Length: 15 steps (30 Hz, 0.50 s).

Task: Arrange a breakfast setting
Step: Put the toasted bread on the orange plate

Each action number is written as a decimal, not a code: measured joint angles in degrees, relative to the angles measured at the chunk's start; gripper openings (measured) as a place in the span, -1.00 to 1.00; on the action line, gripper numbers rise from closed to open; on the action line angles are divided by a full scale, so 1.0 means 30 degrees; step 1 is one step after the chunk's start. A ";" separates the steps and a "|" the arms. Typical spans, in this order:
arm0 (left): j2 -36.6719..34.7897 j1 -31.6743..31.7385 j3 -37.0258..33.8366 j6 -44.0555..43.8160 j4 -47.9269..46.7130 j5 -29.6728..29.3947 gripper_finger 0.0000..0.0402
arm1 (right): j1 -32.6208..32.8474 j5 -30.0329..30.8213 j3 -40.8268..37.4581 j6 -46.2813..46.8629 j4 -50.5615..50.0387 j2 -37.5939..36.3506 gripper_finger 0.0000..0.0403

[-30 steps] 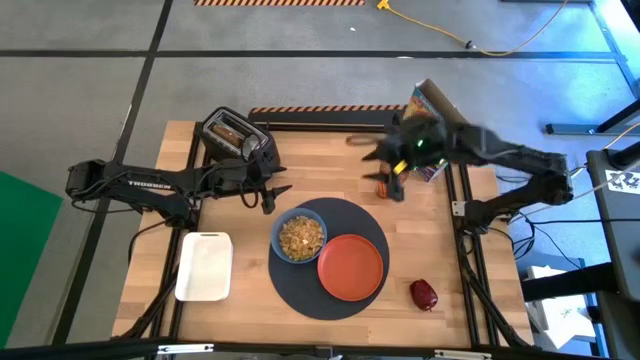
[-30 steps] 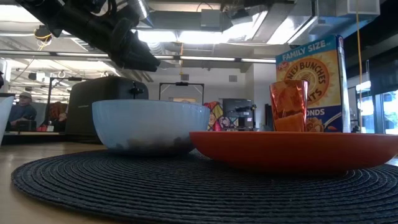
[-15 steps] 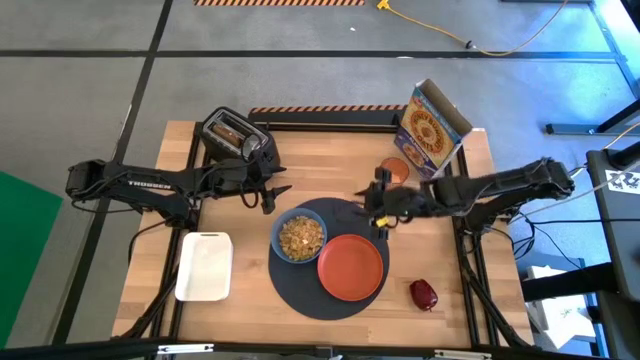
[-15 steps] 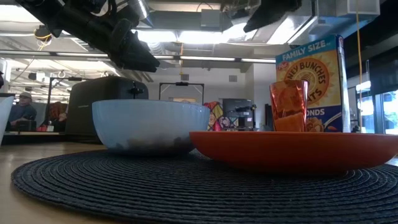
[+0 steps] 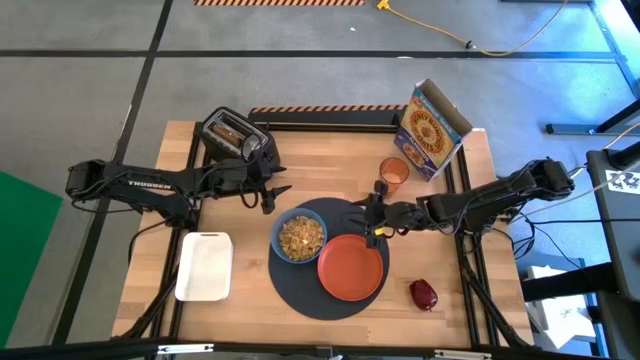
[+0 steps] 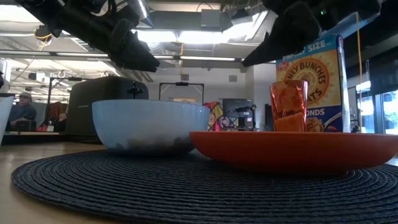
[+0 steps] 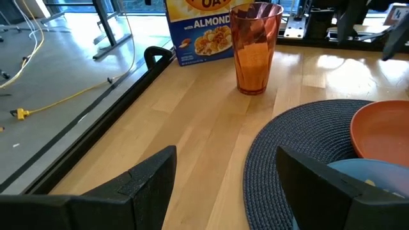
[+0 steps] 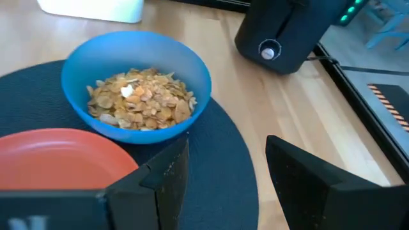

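Observation:
The dark-grey mat lies at the table's middle. On it stand the blue bowl, filled with cereal flakes, and the orange plate. The orange cup stands upright on the wood beyond the mat. The dark-red fruit lies on the wood right of the mat. A toast slice shows in the toaster's slot. My right gripper is open and empty above the mat's far right edge, beside the plate. My left gripper is open and empty over the wood, left of the bowl's far side.
A black toaster stands at the far left. A cereal box stands at the far right behind the cup. A white rectangular container lies at the near left. Bare wood lies between toaster and cup.
My right gripper has drawn back from the cup by the cereal box and gone toward the table's near edge and a little left, coming over the mat's far right edge. The cup stays standing where it was.

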 joint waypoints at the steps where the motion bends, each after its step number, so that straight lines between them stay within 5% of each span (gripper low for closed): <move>1: 0.0000 0.0007 0.0000 0.0163 -0.0001 -0.0007 0.30 | 0.0000 0.0083 -0.0156 -0.0013 0.0169 0.0000 -0.01; 6: 0.0002 0.0007 0.0000 0.0409 -0.0071 -0.0002 0.30 | 0.0000 0.0267 -0.0985 -0.0020 0.2255 -0.0007 -0.01; 15: 0.0606 0.0007 0.0000 0.0446 -0.0123 0.0000 0.30 | -0.0044 -0.0677 -0.4674 -0.0477 1.1476 -0.0007 -0.01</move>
